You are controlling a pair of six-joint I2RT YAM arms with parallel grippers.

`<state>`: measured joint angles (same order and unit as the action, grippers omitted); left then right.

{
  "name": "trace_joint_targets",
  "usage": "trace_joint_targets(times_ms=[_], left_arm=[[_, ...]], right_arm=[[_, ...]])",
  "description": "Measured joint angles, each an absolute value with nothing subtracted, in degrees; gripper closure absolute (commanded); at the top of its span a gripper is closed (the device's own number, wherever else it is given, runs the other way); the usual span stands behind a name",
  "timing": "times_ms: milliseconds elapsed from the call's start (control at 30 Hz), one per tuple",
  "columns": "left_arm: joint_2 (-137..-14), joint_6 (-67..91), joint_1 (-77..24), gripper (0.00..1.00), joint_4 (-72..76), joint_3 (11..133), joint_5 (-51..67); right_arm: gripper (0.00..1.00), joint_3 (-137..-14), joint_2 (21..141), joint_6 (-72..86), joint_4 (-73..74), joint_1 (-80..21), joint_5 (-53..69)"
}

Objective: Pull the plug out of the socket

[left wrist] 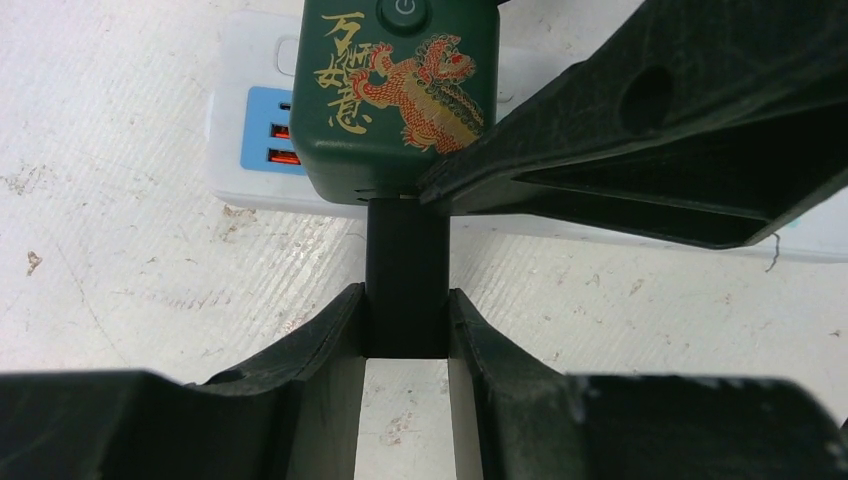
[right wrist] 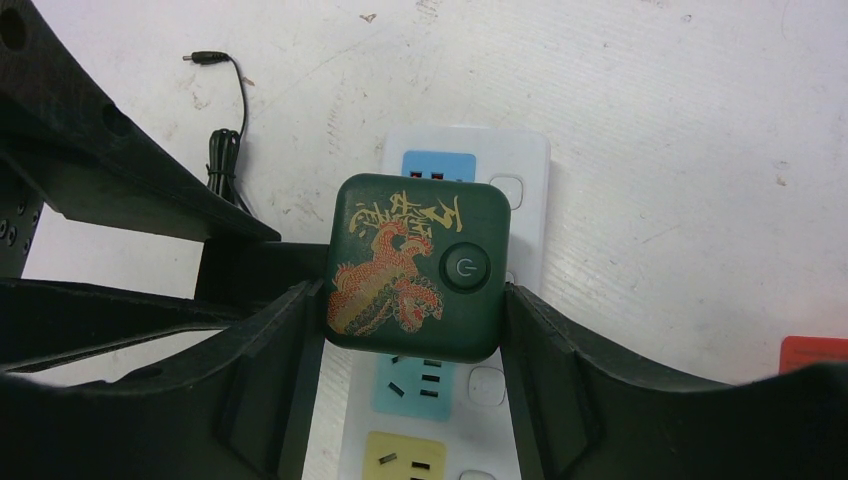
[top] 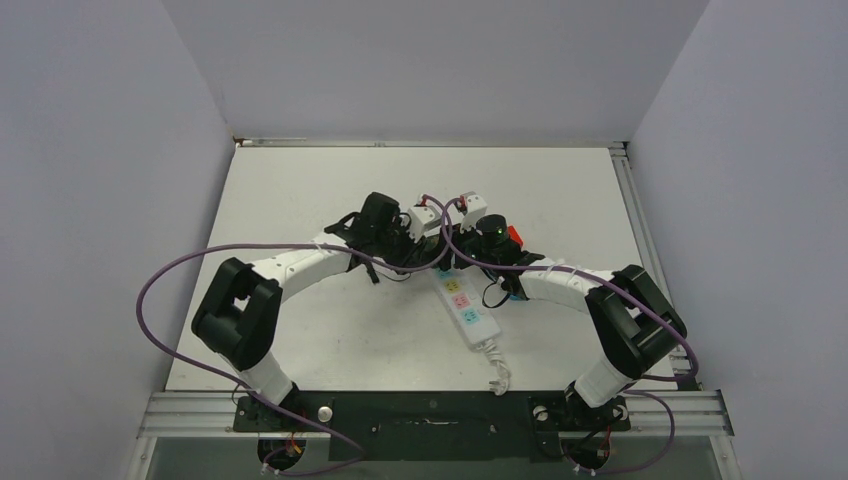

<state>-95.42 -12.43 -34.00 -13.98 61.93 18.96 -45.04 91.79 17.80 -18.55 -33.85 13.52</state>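
The socket is a long white power strip (top: pixel 467 312) with pastel outlets; it also shows in the left wrist view (left wrist: pixel 250 140) and the right wrist view (right wrist: pixel 525 200). A dark green plug with a dragon print (right wrist: pixel 415 265) is held above it near its far end and also shows in the left wrist view (left wrist: pixel 400 90). My right gripper (right wrist: pixel 412 325) is shut on the plug's two sides. My left gripper (left wrist: pixel 405 320) is shut on a black stub (left wrist: pixel 405 270) that sticks out of the plug's side. In the top view both grippers (top: pixel 425 255) (top: pixel 452 258) meet over the strip and hide the plug.
A thin black cable with a barrel jack (right wrist: pixel 225 140) lies on the table beside the strip. A red object (right wrist: pixel 815 355) lies to the right, also in the top view (top: pixel 515 235). The strip's short white cord (top: pixel 495 365) runs toward the near edge.
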Motion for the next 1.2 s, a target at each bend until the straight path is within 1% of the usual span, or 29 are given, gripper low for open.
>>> trace_joint_targets(times_ms=[600,800,900,1200], left_arm=[[-97.2,-12.3,-32.7,1.0,-16.4,64.3,21.0],[-96.8,-11.6,-36.8,1.0,-16.4,63.9,14.1],[-96.7,-10.7,-37.3,1.0,-16.4,63.9,12.4],[-96.7,-12.0,-35.7,1.0,-16.4,63.9,14.3]], right_arm=[[0.95,-45.2,92.4,18.1,-19.7,-33.8,13.0],[0.95,-45.3,92.5,17.3,-19.1,-33.8,12.8],[0.95,-45.3,92.5,17.1,-19.1,-33.8,12.8],[0.95,-45.3,92.5,17.2,-19.3,-33.8,12.8]])
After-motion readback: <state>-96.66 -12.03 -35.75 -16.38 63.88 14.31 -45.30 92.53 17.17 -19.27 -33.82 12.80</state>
